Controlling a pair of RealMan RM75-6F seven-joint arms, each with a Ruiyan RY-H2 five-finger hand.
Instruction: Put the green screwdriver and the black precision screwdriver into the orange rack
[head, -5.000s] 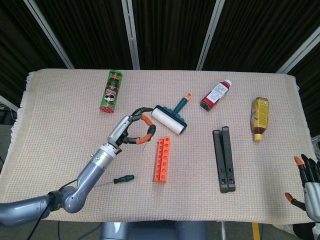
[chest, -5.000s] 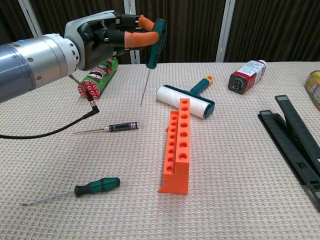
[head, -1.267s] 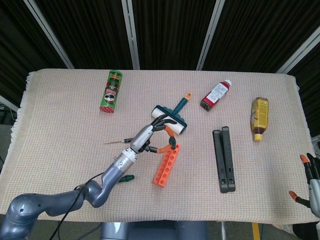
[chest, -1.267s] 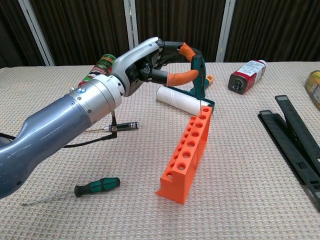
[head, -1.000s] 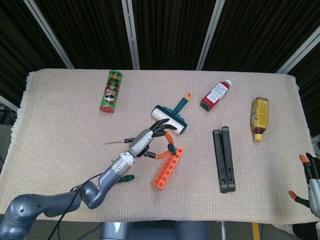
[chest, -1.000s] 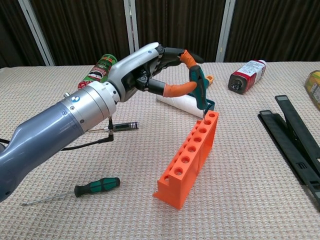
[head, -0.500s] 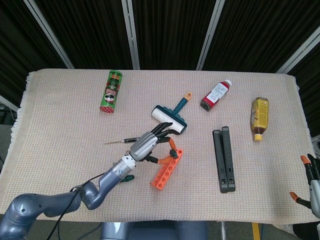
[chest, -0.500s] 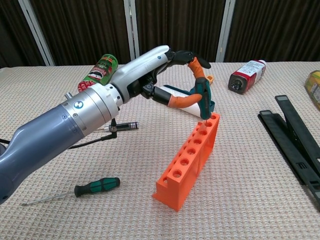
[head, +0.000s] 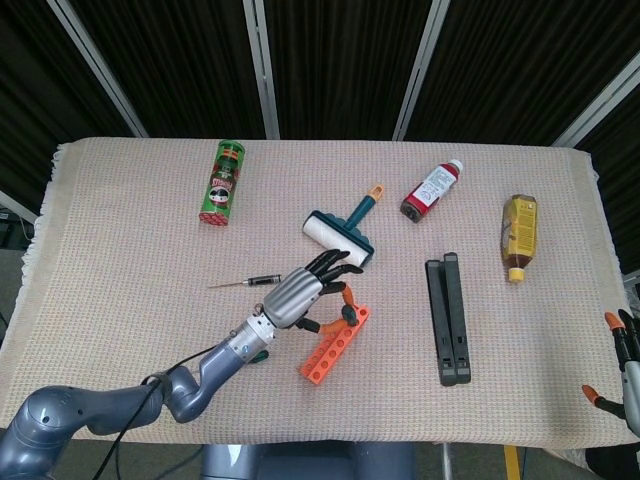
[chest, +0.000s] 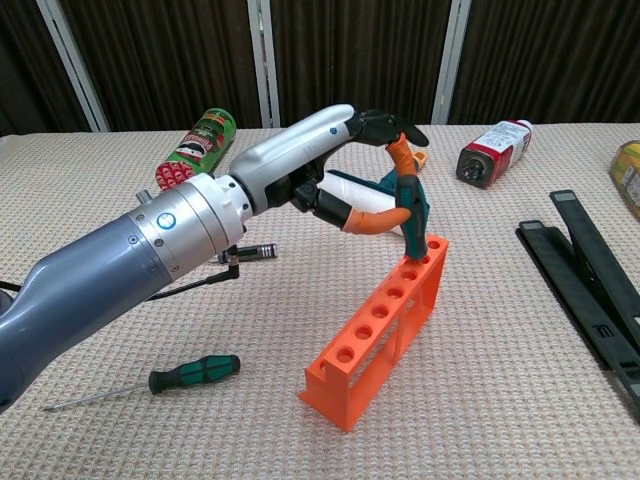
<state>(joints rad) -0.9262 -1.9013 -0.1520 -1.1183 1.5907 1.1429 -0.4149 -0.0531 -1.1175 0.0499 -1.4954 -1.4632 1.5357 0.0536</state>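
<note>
The left hand (chest: 345, 180) has carried the teal-handled screwdriver (chest: 410, 215) from up in the air down to the orange rack (chest: 385, 325), and its shaft has sunk into the rack's second hole from the far end until only the handle shows. The rack has swung round on the desk (chest: 520, 350), now lying slantwise with its far end shifted right. The hand has come lower over it.

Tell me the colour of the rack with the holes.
Orange rack; the chest view shows it best.

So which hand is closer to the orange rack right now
Left. The left hand is right over the orange rack's far end, holding a teal-handled screwdriver there; the right hand sits at the table's far right edge.
</note>
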